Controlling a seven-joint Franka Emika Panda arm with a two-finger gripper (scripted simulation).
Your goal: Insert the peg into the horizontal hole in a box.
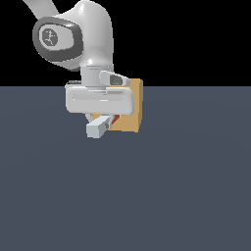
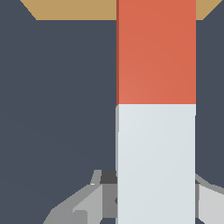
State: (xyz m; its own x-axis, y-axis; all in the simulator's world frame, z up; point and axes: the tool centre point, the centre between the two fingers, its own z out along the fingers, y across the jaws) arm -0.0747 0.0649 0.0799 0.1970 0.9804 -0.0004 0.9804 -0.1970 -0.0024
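The peg (image 1: 99,126) is held level above the floor, its pale grey-white end toward the camera and its orange-red half (image 1: 114,120) pointing at the tan box (image 1: 133,108). My gripper (image 1: 100,117) is shut on the peg, just in front of the box. In the wrist view the peg (image 2: 155,131) fills the middle, its orange-red half reaching the box (image 2: 70,9) at the frame's edge. Grey fingers (image 2: 205,199) flank the pale end. The hole is hidden behind the peg and the gripper.
A flat dark blue-grey floor (image 1: 147,196) stretches around the box. The white arm (image 1: 83,34) rises above the gripper at the exterior view's left.
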